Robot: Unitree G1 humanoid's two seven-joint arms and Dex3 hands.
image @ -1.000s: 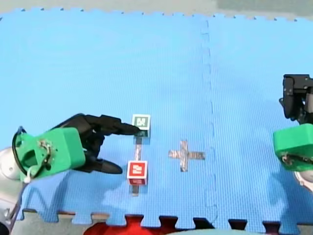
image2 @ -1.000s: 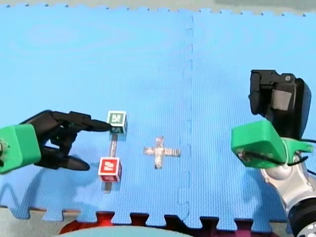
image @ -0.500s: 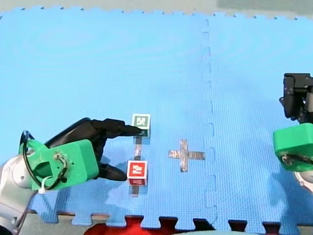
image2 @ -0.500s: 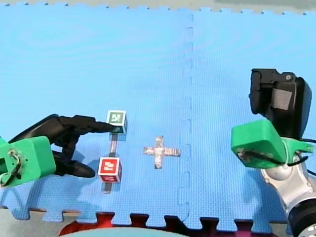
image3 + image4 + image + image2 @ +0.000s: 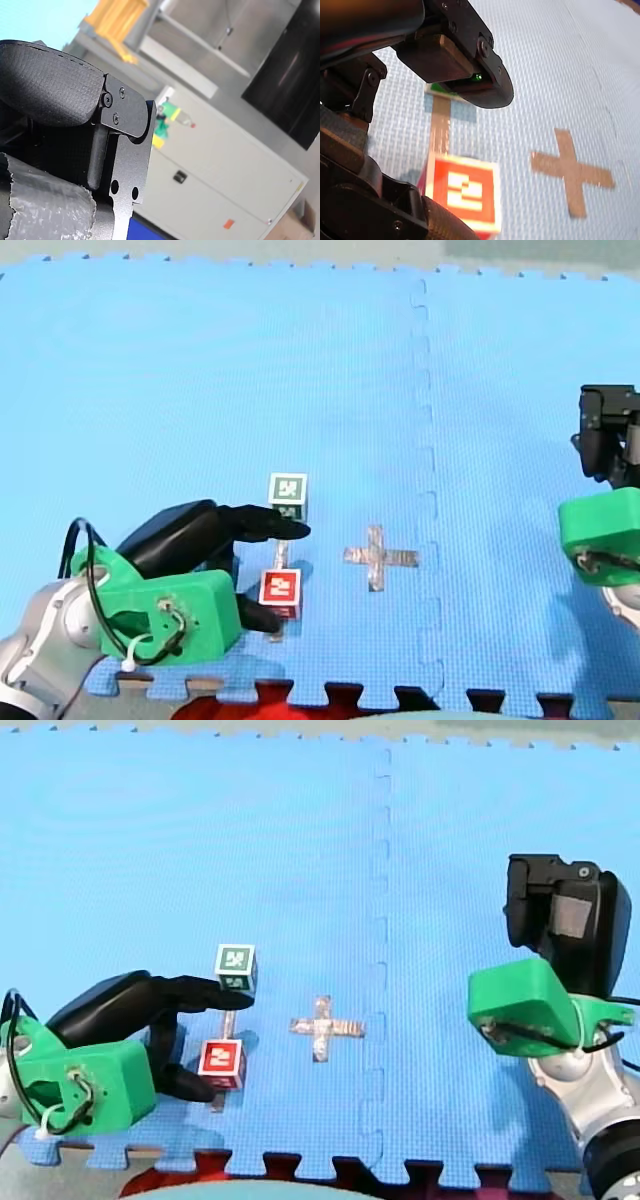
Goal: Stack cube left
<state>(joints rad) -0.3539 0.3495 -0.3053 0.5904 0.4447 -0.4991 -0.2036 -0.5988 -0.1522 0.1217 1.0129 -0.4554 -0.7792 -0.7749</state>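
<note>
A red cube (image 5: 281,590) with a white tag lies on the blue foam mat (image 5: 200,390), near its front edge. A green cube (image 5: 288,492) sits just behind it, with a strip of tape between them. My left hand (image 5: 280,575) straddles the red cube. Its long fingers (image 5: 270,525) reach over the gap between the two cubes, and its thumb (image 5: 258,617) is at the cube's near left corner. In the second wrist view the red cube (image 5: 462,192) sits between finger and thumb, not squeezed. My right hand (image 5: 555,915) is raised at the mat's right side, holding nothing.
A grey tape cross (image 5: 378,557) is stuck to the mat right of the cubes. A seam (image 5: 428,440) runs front to back through the mat. The mat's jagged front edge (image 5: 330,695) is close to the red cube.
My left arm has come down and shifted slightly. Its fingertips left the green cube and now hang over the gap, and the thumb has come up against the red cube. The right arm is unmoved.
</note>
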